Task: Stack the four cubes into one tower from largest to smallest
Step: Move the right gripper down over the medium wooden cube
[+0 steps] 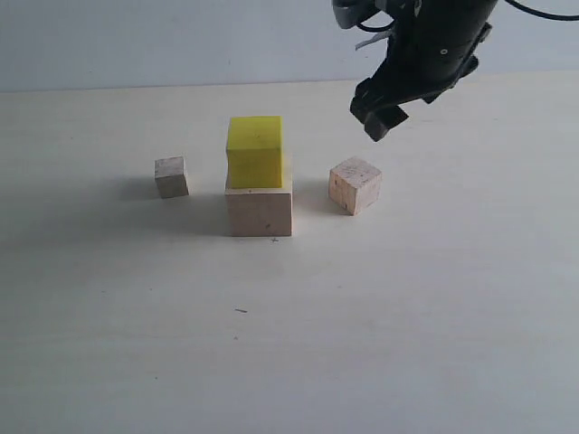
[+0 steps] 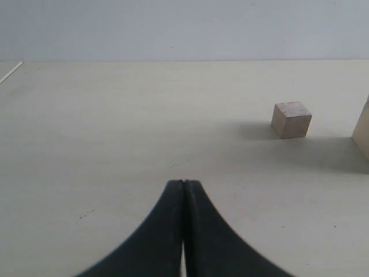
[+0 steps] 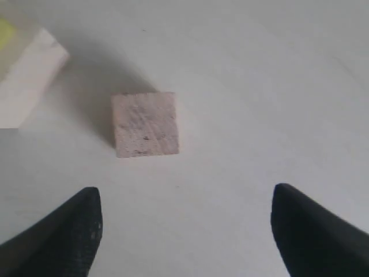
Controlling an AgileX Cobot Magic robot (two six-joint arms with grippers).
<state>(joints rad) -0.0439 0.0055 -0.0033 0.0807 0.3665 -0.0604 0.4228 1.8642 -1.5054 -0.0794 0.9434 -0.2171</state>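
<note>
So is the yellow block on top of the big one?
On. The yellow cube sits atop the large wood cube.

Closed L gripper (image 2: 184,184), tiny cube (image 2: 292,119) ahead

Yellow cube (image 1: 254,150); large cube (image 1: 260,211) pale, dark specks
</note>
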